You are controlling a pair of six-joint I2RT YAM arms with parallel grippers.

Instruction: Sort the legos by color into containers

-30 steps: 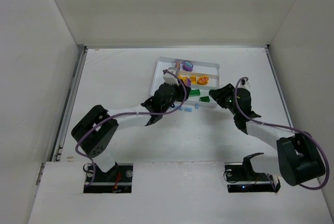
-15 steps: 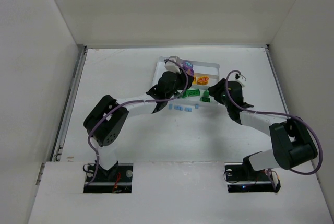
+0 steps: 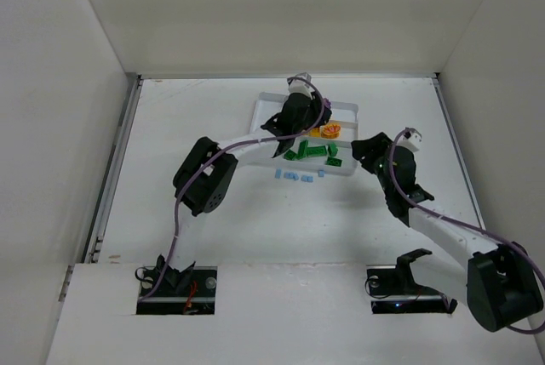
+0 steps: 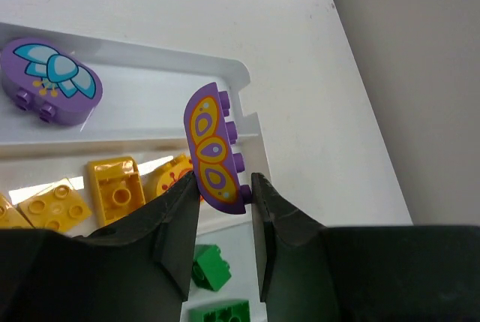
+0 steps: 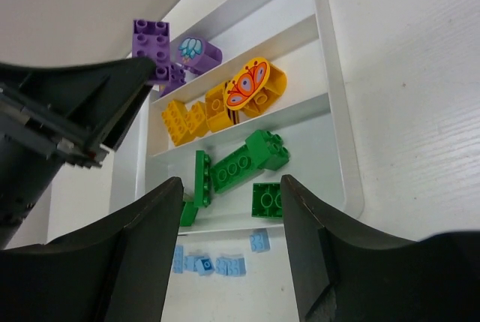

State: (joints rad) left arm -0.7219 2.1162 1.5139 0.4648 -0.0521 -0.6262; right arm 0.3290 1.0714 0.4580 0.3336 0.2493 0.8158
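My left gripper [image 3: 304, 115] hangs over the back of the white tray [image 3: 344, 108]. It is shut on a purple curved brick with a yellow pattern [image 4: 214, 149], held above the tray's right end. A purple flower brick [image 4: 49, 91] lies in the back compartment. Yellow bricks [image 4: 114, 189] fill the compartment in front of it, and green bricks [image 5: 241, 167] the front one. My right gripper [image 5: 232, 183] is open and empty, just right of the tray [image 3: 366, 148]. Several pale blue bricks [image 5: 214, 263] lie on the table in front of the tray.
White walls enclose the table on three sides. The left arm [image 5: 67, 119] reaches over the tray's left part in the right wrist view. An orange butterfly brick [image 5: 251, 85] sits with the yellow ones.
My left gripper has moved from the tray's middle toward its back with the purple brick. My right gripper reached to the tray's green section, then drew back right, empty.
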